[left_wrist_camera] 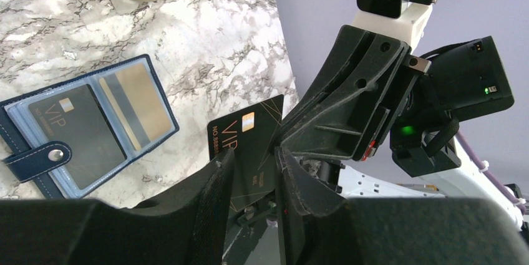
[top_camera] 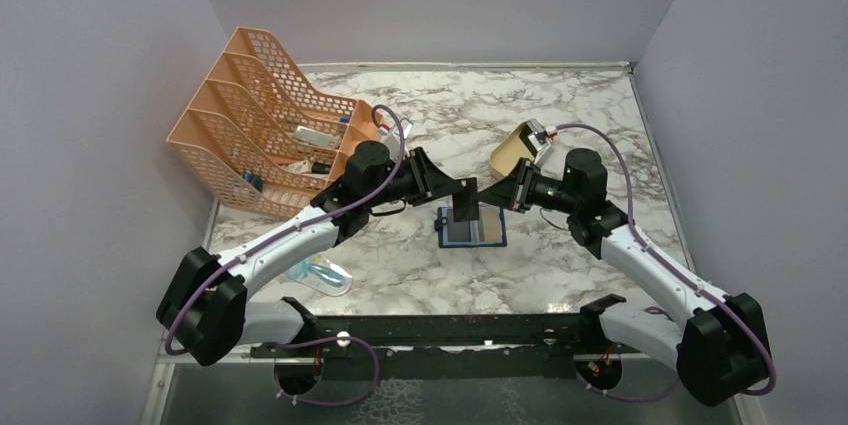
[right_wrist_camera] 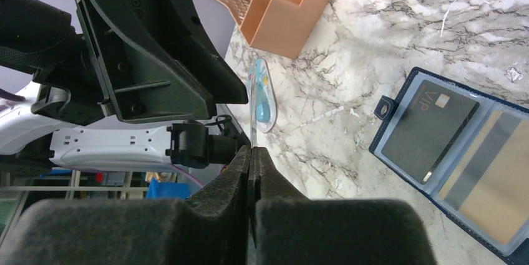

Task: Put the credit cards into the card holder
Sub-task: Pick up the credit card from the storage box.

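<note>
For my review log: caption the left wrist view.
Right gripper holds a dark VIP card inside the open left gripper; card holder lies open on the table.

From above and behind the arm bases we look down on the whole marble surface [top_camera: 560,105]. Our wrist cameras ride close behind each hand: the left hand [left_wrist_camera: 254,154] faces rightward, the right hand [right_wrist_camera: 251,149] leftward (each sees the other), and all three views share the card holder [top_camera: 471,229] and raised dark card [top_camera: 465,207]
</note>
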### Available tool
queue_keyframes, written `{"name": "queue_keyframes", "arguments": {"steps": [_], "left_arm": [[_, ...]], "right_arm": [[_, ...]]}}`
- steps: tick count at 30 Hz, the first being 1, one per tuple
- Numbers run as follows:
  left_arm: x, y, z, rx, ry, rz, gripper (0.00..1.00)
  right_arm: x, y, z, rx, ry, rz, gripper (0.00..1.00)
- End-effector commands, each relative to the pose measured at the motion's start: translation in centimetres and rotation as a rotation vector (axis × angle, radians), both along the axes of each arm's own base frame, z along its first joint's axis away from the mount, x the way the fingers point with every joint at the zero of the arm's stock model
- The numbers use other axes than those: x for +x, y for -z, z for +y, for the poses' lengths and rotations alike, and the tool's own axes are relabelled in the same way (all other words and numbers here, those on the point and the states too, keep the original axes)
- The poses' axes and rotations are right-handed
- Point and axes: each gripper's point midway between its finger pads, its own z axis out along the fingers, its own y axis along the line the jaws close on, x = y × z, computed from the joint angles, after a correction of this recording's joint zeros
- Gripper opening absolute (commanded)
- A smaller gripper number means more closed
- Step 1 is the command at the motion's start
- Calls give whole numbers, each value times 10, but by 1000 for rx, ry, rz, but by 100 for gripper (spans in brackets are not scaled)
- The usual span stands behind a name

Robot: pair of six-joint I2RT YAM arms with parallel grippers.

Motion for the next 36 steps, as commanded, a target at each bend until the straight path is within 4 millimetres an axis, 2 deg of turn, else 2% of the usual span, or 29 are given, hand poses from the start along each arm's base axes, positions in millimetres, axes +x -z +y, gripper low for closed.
{"name": "queue_keyframes", "arguments": {"steps": [1, 2, 4, 8, 15, 25, 33, 36], "left_arm": [[-2, -4, -1, -27, 16, -13, 32], [-2, -2, 0, -23, 15, -9, 34], [-2, 3, 2, -6, 8, 5, 46], [-3, 8, 7, 26, -9, 16, 58], [-4, 3, 3, 16, 14, 8, 62], [-6, -10, -1, -49, 33, -1, 43], [-6, -15, -3, -64, 40, -9, 14], [-7, -15, -4, -64, 47, -12, 7]], "right_arm": [[-6, -15, 3, 41, -33, -36, 1], [-6, -16, 3, 40, -28, -36, 1], [-4, -18, -1, 30, 2, -42, 1], [1, -22, -7, 14, 65, -53, 1], [-8, -33, -4, 59, 31, -64, 1], [-14, -29, -2, 82, 1, -45, 1], [-16, -22, -2, 78, -6, -30, 1], [-16, -18, -2, 74, 2, -23, 1]]}}
